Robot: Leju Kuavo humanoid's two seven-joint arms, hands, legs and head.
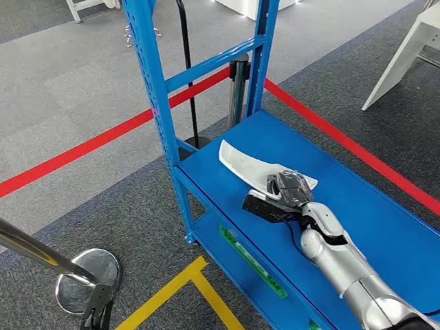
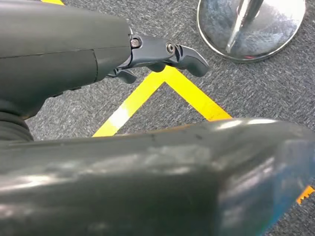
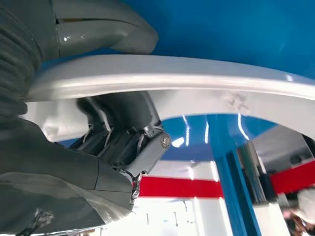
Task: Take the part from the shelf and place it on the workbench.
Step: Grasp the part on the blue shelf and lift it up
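- Right now the right hand [image 1: 284, 187] reaches over the blue shelf [image 1: 363, 206] and closes on the white curved part [image 1: 244, 163]; in the right wrist view its thumb lies on one face and its dark fingers [image 3: 122, 147] on the other, a grip that looks suited to lifting.
- Lying flat near the shelf's left front edge, the part is within easy reach.
- Low at the left, the left hand [image 2: 163, 54] hangs over the carpet holding nothing, fingers apart, apparently not needed yet.

Silver arm [image 1: 342, 265] (dark-fingered hand [image 1: 287, 189])
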